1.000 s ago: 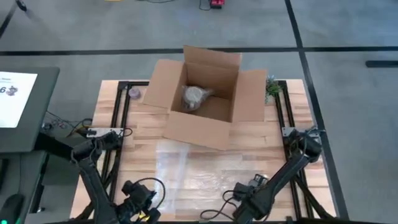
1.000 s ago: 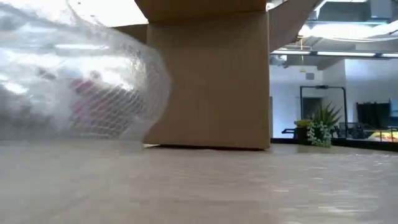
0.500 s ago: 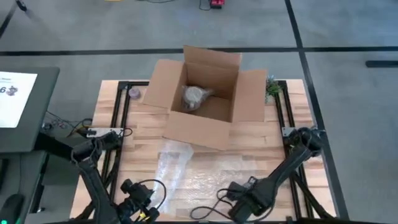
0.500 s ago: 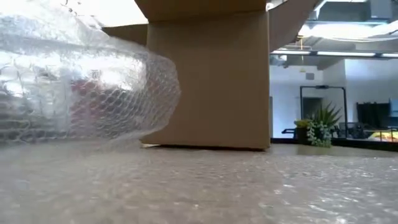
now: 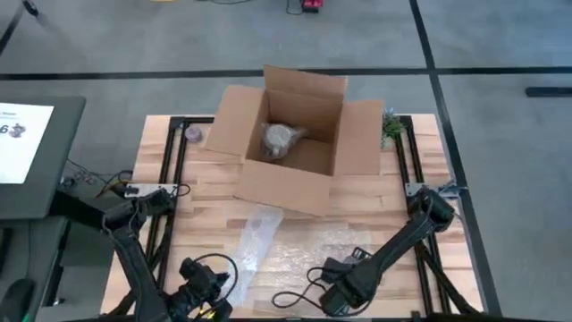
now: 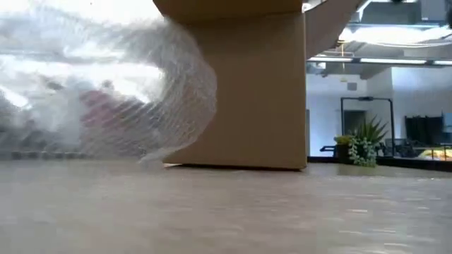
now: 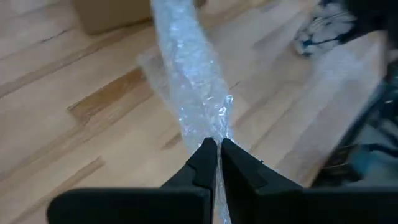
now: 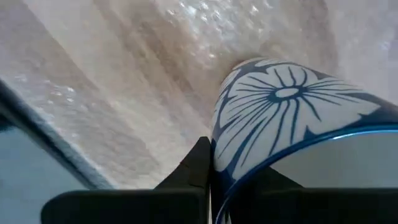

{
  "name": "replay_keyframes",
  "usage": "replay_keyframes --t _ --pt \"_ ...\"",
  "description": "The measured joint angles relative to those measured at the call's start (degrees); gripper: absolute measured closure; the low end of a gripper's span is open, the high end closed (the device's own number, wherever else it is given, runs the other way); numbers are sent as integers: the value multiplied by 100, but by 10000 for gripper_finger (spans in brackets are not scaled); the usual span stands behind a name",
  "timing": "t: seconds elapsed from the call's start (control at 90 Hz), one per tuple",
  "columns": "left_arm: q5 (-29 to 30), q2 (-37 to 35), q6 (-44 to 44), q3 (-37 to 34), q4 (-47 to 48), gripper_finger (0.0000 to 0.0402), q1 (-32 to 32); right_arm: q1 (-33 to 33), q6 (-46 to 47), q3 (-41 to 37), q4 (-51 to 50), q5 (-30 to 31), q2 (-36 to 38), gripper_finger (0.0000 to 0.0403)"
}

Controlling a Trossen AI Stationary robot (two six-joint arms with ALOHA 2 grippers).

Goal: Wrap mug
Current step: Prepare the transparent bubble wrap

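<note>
At the bottom edge of the high view, left of centre, the left gripper (image 5: 204,300) sits low over the wooden table (image 5: 201,192), its fingers (image 7: 204,163) pinched together on a twisted strip of bubble wrap (image 5: 255,241). From there the sheet rises as a narrow band toward the middle of the frame and also spreads flat to the right across the lower centre of the tabletop. In the low view the lifted wrap fills the upper left as a hazy, curving mass.

The right gripper (image 5: 338,288) is at the lower centre-right of the high view, over the flat part of the sheet. Its wrist view shows it clamped on the rim of a mug (image 8: 292,118), white with a blue flower pattern, held just above the bubble wrap; the mug itself is hard to make out from above.

An open cardboard box (image 5: 290,143) stands in the upper middle of the table, with a wrapped bundle (image 5: 279,139) inside it. A small green plant (image 5: 391,125) sits at the table's upper right edge.
</note>
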State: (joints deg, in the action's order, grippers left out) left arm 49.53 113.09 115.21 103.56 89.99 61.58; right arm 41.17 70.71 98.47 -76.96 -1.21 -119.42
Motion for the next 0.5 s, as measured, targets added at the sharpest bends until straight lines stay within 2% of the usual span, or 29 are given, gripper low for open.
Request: replay_keyframes --t 0.111,0.233,0.4,0.5 --pt "-403 -1 -708 20 6 402 0 83 -32 -19 -627 15 0 394" --pt "-959 0 -1172 -71 3 402 20 80 -33 -17 -801 13 9 394" --pt "-1215 43 -671 -316 14 402 82 80 147 392 -775 59 65 394" --pt "-1134 43 -324 -358 -2 402 108 80 127 656 -213 256 79 394"
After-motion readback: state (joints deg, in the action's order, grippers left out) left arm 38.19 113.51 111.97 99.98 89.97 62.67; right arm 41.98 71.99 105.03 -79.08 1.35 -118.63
